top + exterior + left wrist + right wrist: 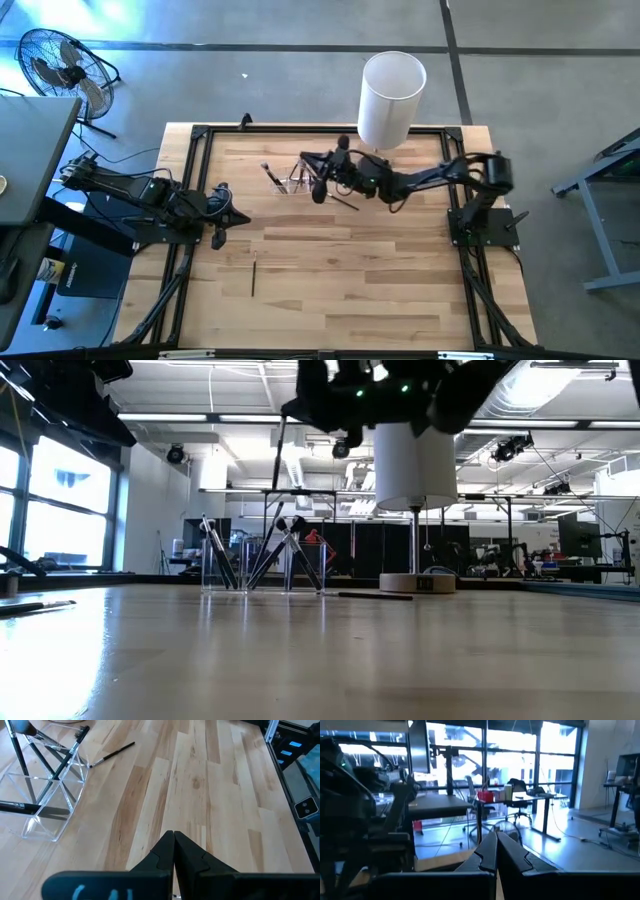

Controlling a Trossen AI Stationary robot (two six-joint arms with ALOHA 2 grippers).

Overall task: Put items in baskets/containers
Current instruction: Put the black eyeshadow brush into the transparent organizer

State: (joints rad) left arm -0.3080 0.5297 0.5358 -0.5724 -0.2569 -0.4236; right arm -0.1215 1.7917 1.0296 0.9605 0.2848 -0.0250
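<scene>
A small clear holder stands on the table's far middle. Several dark brushes lean inside it, heads up. One loose brush lies flat just right of the holder. Another lies on the near left. My right gripper hovers above the holder's far side, about level, shut, with a thin dark brush hanging from its fingers. My left gripper waits shut above the table's left.
A tall white cylinder on a round wooden base stands at the far edge, right of the holder. A black frame runs around the table. Bare wood covers the near half. A floor fan stands off the table.
</scene>
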